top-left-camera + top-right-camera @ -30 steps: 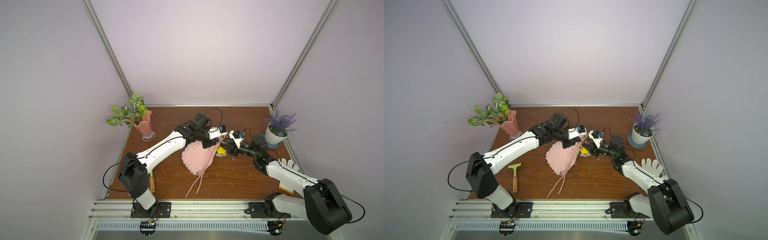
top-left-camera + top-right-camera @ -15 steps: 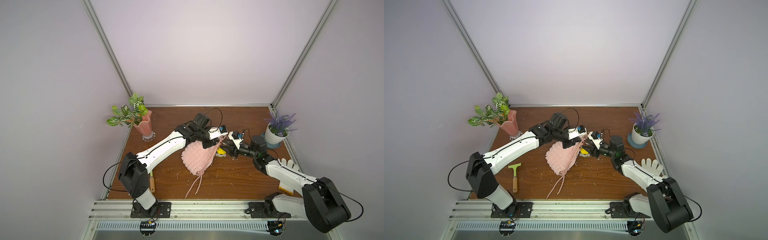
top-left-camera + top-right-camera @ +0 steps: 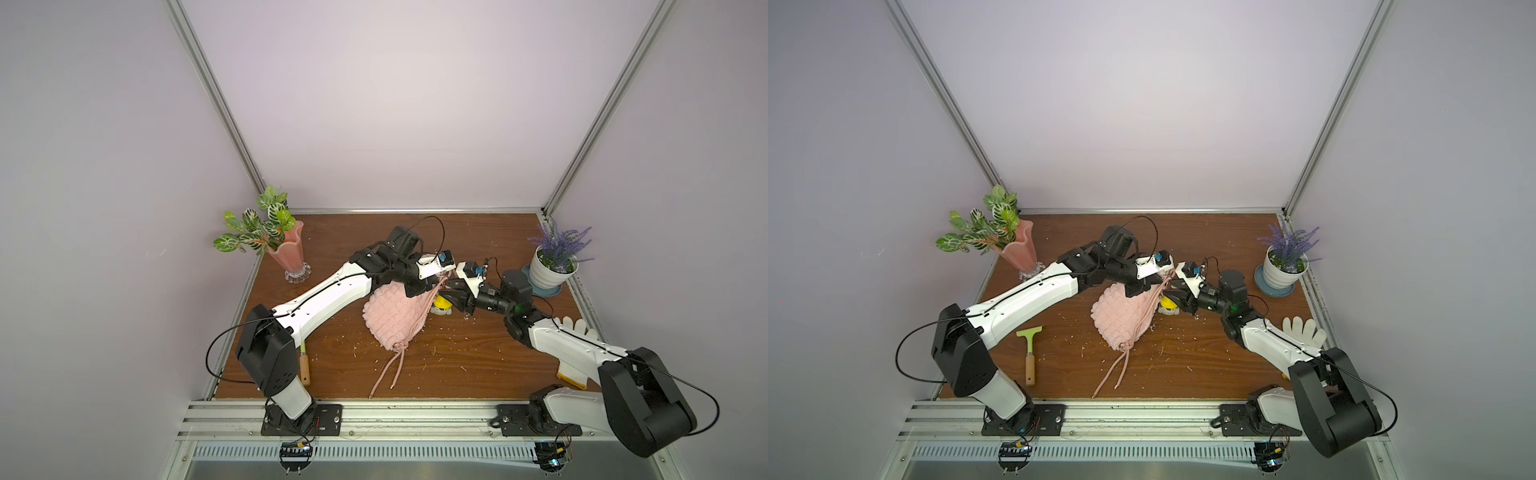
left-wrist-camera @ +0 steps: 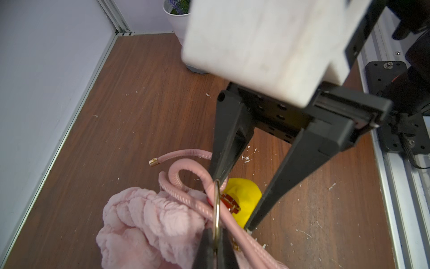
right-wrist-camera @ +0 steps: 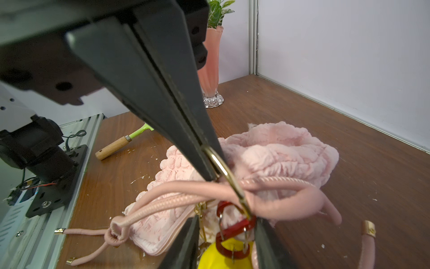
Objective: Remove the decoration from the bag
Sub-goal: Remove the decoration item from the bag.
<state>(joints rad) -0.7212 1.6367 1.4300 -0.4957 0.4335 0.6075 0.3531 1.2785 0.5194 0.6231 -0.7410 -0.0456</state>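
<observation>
Clamped tight with the left gripper [image 5: 208, 172]: the gold ring [image 5: 223, 167] threaded on the cords [image 5: 176, 198]. Straddling the red clasp [image 5: 242, 225] with the right gripper [image 4: 233, 203], jaws part open. Mid-table in both top views, the bag [image 3: 392, 322], with the decoration [image 3: 441, 306] just beside it at 3 o'clock. Farther out, vase [image 3: 291, 257] at 10 o'clock, pot [image 3: 548, 274] at 2.
</observation>
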